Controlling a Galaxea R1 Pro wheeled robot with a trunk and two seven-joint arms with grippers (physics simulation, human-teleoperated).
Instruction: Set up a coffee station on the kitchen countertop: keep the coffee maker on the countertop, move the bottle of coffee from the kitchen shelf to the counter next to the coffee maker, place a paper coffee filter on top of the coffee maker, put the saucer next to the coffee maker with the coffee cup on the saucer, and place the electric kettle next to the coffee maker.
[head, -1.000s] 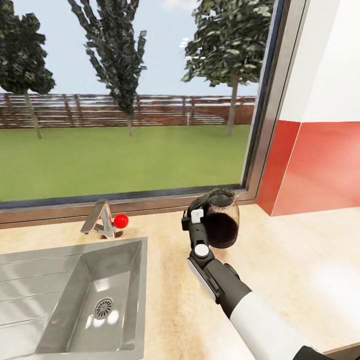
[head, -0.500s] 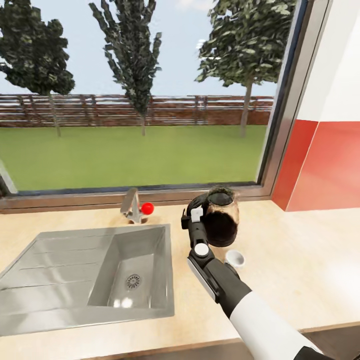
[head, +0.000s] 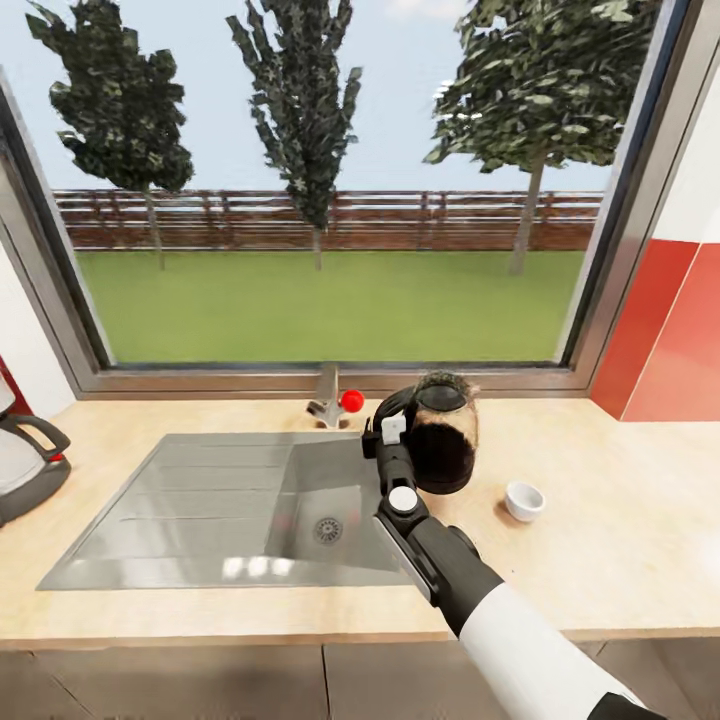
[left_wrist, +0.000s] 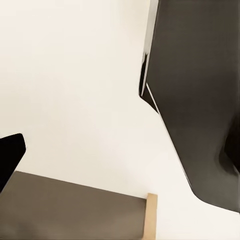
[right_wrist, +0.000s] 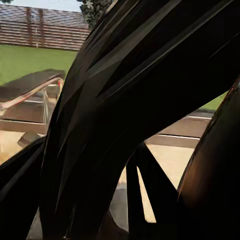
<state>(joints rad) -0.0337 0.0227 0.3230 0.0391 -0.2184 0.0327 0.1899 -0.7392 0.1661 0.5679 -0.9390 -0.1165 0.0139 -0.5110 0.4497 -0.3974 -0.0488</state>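
kitchen countertop (head: 620, 520) | right end effector (head: 398, 428) clamped on electric kettle (head: 443, 440) handle, held aloft

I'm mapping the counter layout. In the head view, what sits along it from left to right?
Coffee machine at the edge → sink → faucet → kettle held by the right gripper → cup → red backsplash.

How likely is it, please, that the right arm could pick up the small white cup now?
Probably not: the right claw is shut on the electric kettle, so it is occupied, though the coffee cup stands near on bare countertop.
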